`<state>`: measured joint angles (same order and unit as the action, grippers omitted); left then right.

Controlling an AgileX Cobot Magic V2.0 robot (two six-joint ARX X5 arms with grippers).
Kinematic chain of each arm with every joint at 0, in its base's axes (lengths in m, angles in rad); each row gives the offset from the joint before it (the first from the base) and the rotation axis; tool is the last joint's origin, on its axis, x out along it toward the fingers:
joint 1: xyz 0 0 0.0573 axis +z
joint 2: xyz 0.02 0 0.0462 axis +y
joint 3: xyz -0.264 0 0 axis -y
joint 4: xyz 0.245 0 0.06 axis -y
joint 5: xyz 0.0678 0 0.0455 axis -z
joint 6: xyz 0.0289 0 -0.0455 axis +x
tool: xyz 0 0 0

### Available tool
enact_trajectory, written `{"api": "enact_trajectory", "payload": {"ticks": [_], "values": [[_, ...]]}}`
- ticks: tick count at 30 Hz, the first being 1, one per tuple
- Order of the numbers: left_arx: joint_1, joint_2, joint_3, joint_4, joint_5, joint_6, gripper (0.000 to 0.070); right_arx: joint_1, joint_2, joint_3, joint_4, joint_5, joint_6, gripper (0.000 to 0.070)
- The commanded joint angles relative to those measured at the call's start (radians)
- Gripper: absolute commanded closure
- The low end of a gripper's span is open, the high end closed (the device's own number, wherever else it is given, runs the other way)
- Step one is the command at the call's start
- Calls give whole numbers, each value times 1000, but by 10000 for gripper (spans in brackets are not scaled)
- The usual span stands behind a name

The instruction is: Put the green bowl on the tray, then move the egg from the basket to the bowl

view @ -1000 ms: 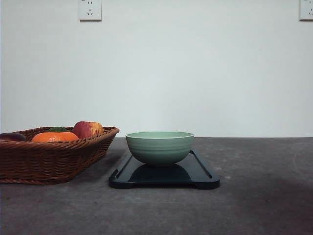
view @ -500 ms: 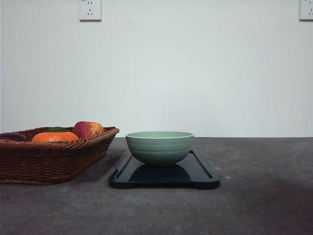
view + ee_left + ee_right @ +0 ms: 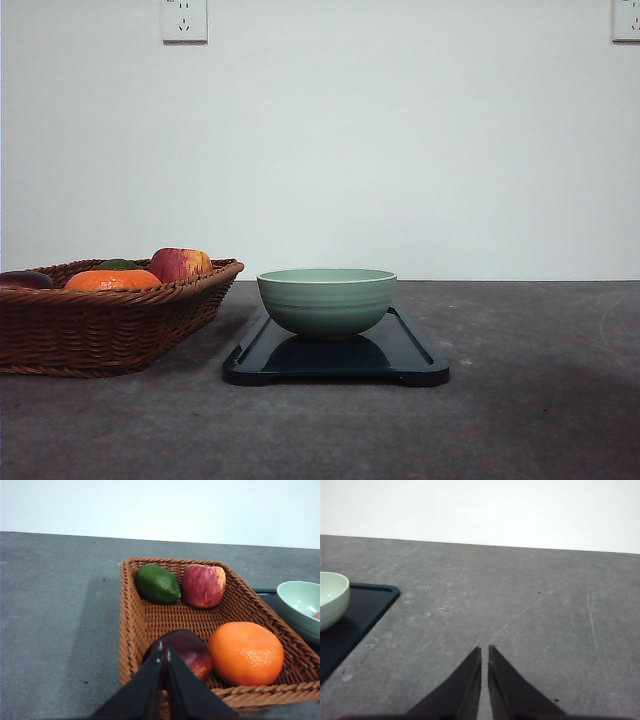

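Green bowl (image 3: 327,300) unmoved on tray (image 3: 410,352); left pincer (image 3: 164,652), right pincer (image 3: 484,652) both closed, empty.

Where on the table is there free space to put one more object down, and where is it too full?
Free: the grey table right of the tray, and the strip in front of the tray and the basket. Also the table on the basket's far side from the bowl. Crowded: inside the basket, holding an orange, apple, lime and a dark red fruit.
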<state>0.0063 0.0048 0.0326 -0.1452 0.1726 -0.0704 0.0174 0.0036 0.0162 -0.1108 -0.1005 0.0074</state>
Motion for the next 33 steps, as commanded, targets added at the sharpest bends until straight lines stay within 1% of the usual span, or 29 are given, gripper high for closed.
{"api": "enact_trajectory", "payload": {"ticks": [1, 33], "values": [[2, -1, -19, 10, 1, 6, 700, 0, 0, -4, 13, 4, 11, 683], [2, -1, -19, 10, 1, 6, 700, 0, 0, -4, 13, 4, 11, 683]]}}
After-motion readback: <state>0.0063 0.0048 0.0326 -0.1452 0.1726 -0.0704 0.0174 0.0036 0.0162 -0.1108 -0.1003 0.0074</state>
